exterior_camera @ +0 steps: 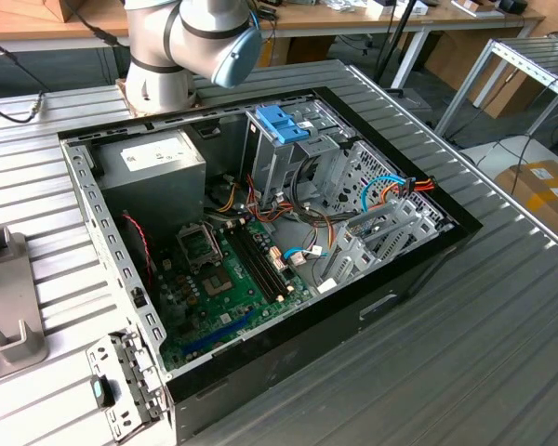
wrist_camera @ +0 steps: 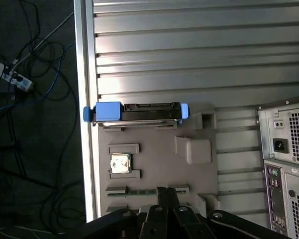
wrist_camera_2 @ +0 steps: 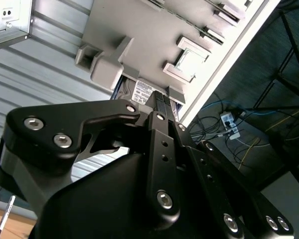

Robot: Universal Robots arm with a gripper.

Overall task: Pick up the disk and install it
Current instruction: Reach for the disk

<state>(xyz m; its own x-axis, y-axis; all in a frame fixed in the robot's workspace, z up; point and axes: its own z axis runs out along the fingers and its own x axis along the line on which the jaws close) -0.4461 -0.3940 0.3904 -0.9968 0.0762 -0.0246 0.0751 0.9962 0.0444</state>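
The disk (wrist_camera: 137, 112) lies on its edge in a slot of a grey fixture plate (wrist_camera: 194, 149); it has a dark body with blue plastic at both ends. In the second wrist view a labelled part of the disk (wrist_camera_2: 143, 92) shows behind the fixture's blocks. My gripper (wrist_camera: 165, 193) hangs above the fixture, apart from the disk, over the side opposite the disk's slot. Its black fingers (wrist_camera_2: 161, 103) stand close together with nothing between them.
The fixture also carries a processor chip (wrist_camera: 120, 163) and a memory stick (wrist_camera: 149, 189). The open computer case (exterior_camera: 260, 242) stands on the ribbed metal table (exterior_camera: 428, 353), with a blue-latched drive cage (exterior_camera: 284, 125) inside. The table edge (wrist_camera: 80, 99) runs beside the disk, cables on the floor beyond.
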